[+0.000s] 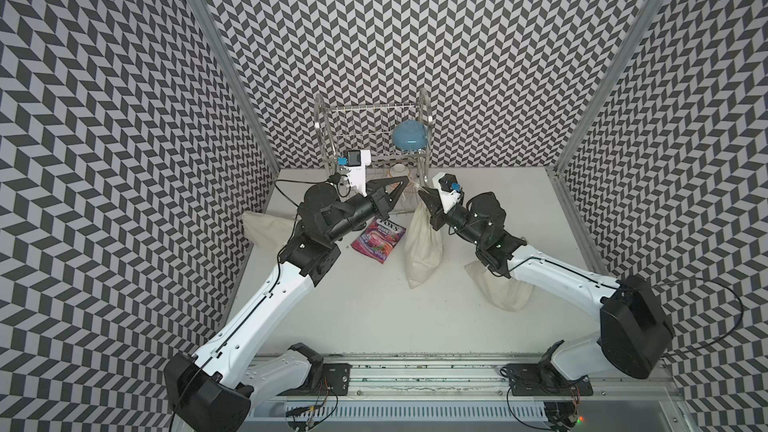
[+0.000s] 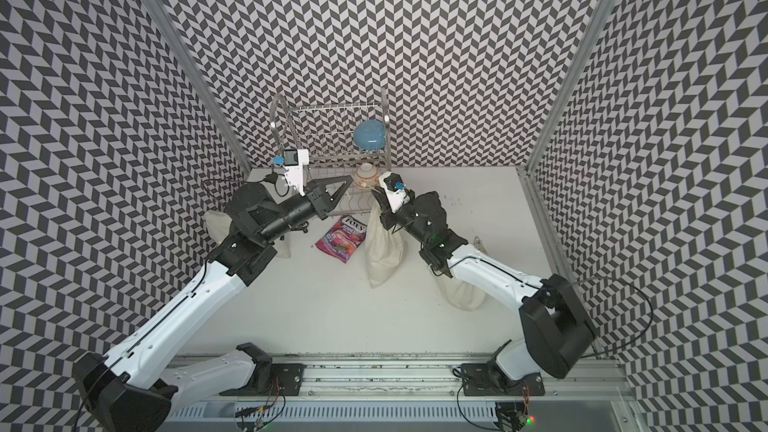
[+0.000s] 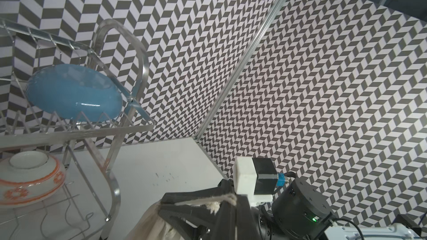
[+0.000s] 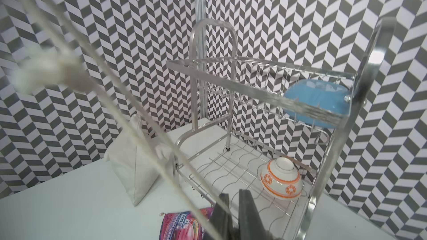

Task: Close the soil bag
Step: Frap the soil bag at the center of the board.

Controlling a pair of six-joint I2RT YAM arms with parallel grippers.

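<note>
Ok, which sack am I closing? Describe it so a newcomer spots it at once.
Find the steel dish rack at the back wall, then the pink candy packet lying before it. The soil bag is the cream sack beside that packet; unlike the two other cream sacks lying off to the sides, its neck is gathered up in the right pincer.

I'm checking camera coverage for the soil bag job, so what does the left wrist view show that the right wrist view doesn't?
Only the left wrist view shows the soil bag's cloth neck, pinched in the right gripper. Only the right wrist view shows the candy packet and a second cloth bag by the wall. Both show the drawstring, dish rack, blue bowl and orange-patterned bowl, plus the right gripper's fingers.
</note>
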